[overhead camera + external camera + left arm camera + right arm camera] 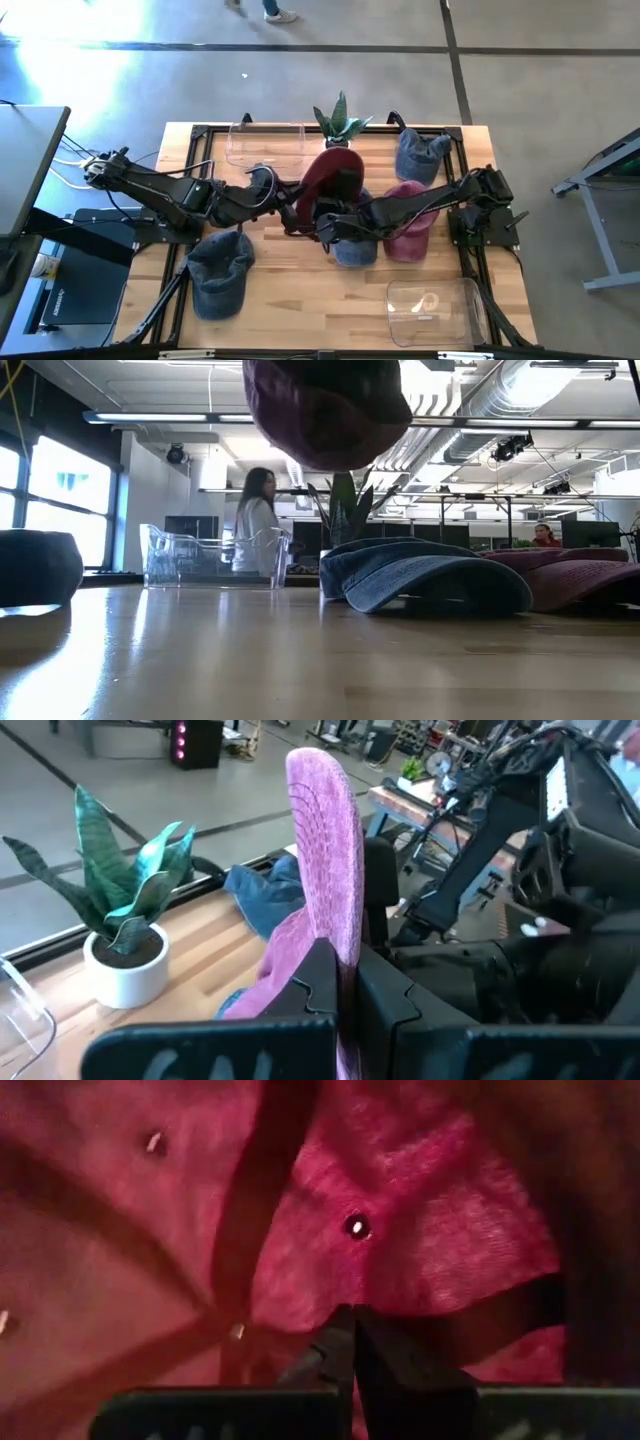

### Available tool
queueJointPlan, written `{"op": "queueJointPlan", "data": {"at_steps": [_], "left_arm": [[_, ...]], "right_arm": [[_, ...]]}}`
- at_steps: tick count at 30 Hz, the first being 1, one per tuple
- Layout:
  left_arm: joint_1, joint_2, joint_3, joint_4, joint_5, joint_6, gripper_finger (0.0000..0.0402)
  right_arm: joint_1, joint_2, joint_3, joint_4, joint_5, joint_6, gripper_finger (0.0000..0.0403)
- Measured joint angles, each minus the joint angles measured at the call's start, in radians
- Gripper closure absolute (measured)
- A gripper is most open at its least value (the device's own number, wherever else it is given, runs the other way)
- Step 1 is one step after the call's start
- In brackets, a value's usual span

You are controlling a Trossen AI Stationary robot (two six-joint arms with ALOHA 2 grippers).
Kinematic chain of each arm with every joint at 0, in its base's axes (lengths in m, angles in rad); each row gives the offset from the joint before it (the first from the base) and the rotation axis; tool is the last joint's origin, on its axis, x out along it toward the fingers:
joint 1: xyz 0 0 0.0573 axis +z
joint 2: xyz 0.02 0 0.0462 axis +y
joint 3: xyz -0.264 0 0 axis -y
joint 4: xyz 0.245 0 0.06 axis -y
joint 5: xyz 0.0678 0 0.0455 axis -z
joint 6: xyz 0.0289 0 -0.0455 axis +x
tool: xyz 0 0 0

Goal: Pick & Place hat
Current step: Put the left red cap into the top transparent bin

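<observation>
Right now the maroon hat (pixel 325 180) hangs in the air above the middle of the surface (pixel 300 290), pinched at its brim by your left hand (pixel 292 208), which is clamped fully shut on the fabric. Your right hand (pixel 325 230) is closed too, pressed against the hat's crown; whether it holds cloth, you cannot tell. Watch out: if the two hands pull apart, the brim could slip free and drop onto the blue hat (pixel 355 245) just below.

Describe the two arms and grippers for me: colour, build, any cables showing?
Both arms are dark, jointed links. The left arm has a light grey cable looping at its wrist and white cables near its base. The left gripper and right gripper have black, blocky, angular fingers.
</observation>
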Motion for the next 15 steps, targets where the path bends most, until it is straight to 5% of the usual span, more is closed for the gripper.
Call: {"op": "queueJointPlan", "data": {"at_steps": [7,15], "left_arm": [[-0.007,-0.002,0.000,-0.157,-0.106,-0.070,0.0401],[-0.008,-0.001,0.000,-0.252,-0.119,-0.161,0.0401]], "right_arm": [[0.028,-0.001,-0.001,0.120,-0.200,-0.025,0.0403],[0.060,-0.073,0.000,0.033,-0.433,0.163,0.0402]]}}
